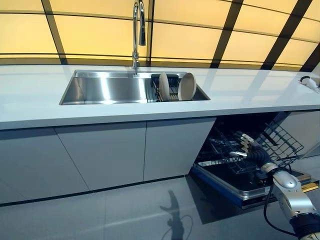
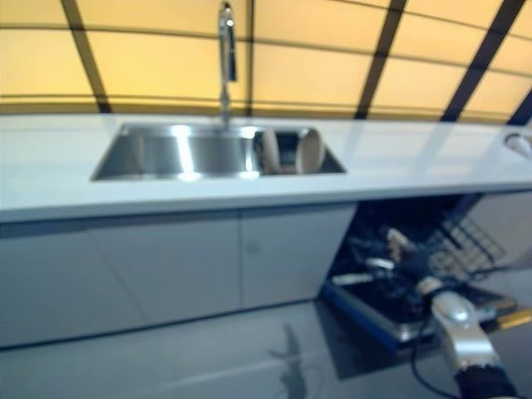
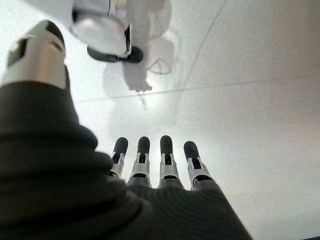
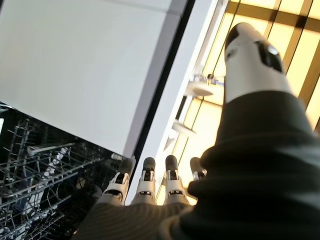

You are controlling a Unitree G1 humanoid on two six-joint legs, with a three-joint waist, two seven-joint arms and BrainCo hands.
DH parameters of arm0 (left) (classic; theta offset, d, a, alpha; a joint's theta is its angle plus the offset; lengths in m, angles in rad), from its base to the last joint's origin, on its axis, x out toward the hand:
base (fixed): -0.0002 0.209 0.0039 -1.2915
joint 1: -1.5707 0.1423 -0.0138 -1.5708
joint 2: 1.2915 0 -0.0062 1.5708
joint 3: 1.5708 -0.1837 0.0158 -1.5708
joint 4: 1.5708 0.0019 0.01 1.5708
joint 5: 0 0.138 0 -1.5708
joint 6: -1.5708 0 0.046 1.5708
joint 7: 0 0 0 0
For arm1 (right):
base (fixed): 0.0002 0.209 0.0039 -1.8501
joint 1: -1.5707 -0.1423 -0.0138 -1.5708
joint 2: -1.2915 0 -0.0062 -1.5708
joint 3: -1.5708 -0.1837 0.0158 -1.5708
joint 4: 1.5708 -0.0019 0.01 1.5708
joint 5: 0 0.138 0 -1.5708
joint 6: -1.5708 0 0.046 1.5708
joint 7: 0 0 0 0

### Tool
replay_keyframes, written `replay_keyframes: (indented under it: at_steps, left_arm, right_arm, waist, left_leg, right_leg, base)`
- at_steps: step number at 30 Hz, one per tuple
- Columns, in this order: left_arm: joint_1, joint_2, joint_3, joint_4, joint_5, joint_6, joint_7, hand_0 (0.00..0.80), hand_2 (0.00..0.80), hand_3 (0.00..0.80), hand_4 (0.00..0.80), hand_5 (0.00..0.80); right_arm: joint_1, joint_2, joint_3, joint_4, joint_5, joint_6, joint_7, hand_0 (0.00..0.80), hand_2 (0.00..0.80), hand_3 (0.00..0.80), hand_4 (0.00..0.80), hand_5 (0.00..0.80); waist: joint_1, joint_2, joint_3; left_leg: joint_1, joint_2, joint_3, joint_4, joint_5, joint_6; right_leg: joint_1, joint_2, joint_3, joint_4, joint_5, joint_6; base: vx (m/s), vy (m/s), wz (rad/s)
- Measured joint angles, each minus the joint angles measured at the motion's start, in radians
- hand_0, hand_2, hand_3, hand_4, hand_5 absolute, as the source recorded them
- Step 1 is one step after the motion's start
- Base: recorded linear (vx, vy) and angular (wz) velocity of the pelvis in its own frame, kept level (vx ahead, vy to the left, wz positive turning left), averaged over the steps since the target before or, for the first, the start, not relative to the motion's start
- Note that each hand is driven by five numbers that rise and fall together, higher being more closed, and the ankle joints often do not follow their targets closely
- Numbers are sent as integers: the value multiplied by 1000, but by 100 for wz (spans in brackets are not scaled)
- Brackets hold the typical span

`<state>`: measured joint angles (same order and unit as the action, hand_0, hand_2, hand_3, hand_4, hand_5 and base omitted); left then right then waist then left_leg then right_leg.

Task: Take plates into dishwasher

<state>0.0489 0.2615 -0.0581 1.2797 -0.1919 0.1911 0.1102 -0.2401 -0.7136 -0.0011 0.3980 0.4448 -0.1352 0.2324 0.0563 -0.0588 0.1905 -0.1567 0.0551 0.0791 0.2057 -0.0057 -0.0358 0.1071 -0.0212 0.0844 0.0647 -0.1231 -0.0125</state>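
Two pale plates (image 1: 164, 86) (image 1: 187, 86) stand on edge in a dark rack at the right end of the sink (image 1: 100, 90). Below the counter at the right, the dishwasher (image 1: 240, 185) is open, its door down and its wire rack (image 1: 280, 142) pulled out. My right hand (image 1: 247, 145) reaches over that rack with straight fingers (image 4: 145, 185) and holds nothing. The wire rack (image 4: 40, 165) shows past them in the right wrist view. My left hand (image 3: 150, 160) shows only in its wrist view, open above the floor and empty.
A tall faucet (image 1: 136, 35) rises behind the sink. The white countertop (image 1: 250, 92) runs the full width, with a small object (image 1: 309, 81) at its far right. Closed cabinet doors (image 1: 105, 155) lie left of the dishwasher. Grey floor lies in front.
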Motion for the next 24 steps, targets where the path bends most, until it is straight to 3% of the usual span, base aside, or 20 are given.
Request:
replay_keyframes:
  at_steps: [2,4,7,9,13,17,22,24]
  left_arm:
    - [-3,-2,0,-4,0,2,8,0,0,0,0,0]
    - [-20,29,-1,-45,2,10,20,0,0,0,0,0]
    - [-70,69,-1,-45,3,15,24,0,0,0,0,0]
    - [-85,100,-1,-43,6,15,20,0,0,0,0,0]
    - [-53,77,-1,-17,24,20,2,0,0,0,0,0]
    - [-31,63,0,-10,44,22,-10,0,0,0,0,0]
    - [-62,70,-2,-17,61,20,-9,0,0,0,0,0]
    - [-71,56,-11,-15,61,20,-10,0,0,0,0,0]
  right_arm:
    - [5,10,2,-9,-1,0,0,0,0,0,0,0]
    - [10,10,6,-59,-2,-4,-2,0,0,0,0,0]
    - [0,10,7,-64,-1,-11,-9,0,0,0,0,0]
    - [-15,9,6,-63,-2,-11,-25,0,0,0,0,0]
    - [-19,5,0,-47,-2,-12,-26,0,0,0,0,0]
    - [-17,2,-6,-49,-2,-12,-27,0,0,0,0,0]
    - [-12,5,-26,-48,-2,-12,-25,0,0,0,0,0]
    - [-13,8,-35,-42,-2,-12,-28,0,0,0,0,0]
  waist:
    - [-12,0,-4]
    - [1,-13,-9]
    - [16,-25,-6]
    - [20,-37,-8]
    - [12,-35,-16]
    - [11,-53,-22]
    - [11,-42,-33]
    - [10,-11,-53]
  left_leg:
    - [18,-7,41,-22,9,25]
    - [35,-29,81,-40,9,50]
    - [17,-34,76,13,-17,49]
    - [-42,-17,66,133,-71,31]
    - [-79,7,54,155,-101,7]
    - [-57,-20,88,119,-100,36]
    - [-14,-34,87,83,-112,51]
    - [35,-31,99,-14,-89,83]
  right_leg:
    - [30,-32,-7,-20,-9,19]
    - [35,-65,-48,-38,9,43]
    - [67,-71,-64,-82,22,50]
    - [89,-65,-62,-117,9,69]
    - [97,-48,-60,-135,-1,48]
    - [92,-88,-49,-129,-6,70]
    - [79,-91,-62,-47,-6,72]
    - [-19,-87,-90,163,-25,102]
  base:
    - [121,29,2]
    - [73,-5,-19]
    - [22,-5,7]
    - [41,52,15]
    - [107,93,4]
    - [148,139,-7]
    - [128,171,2]
    - [188,283,-13]
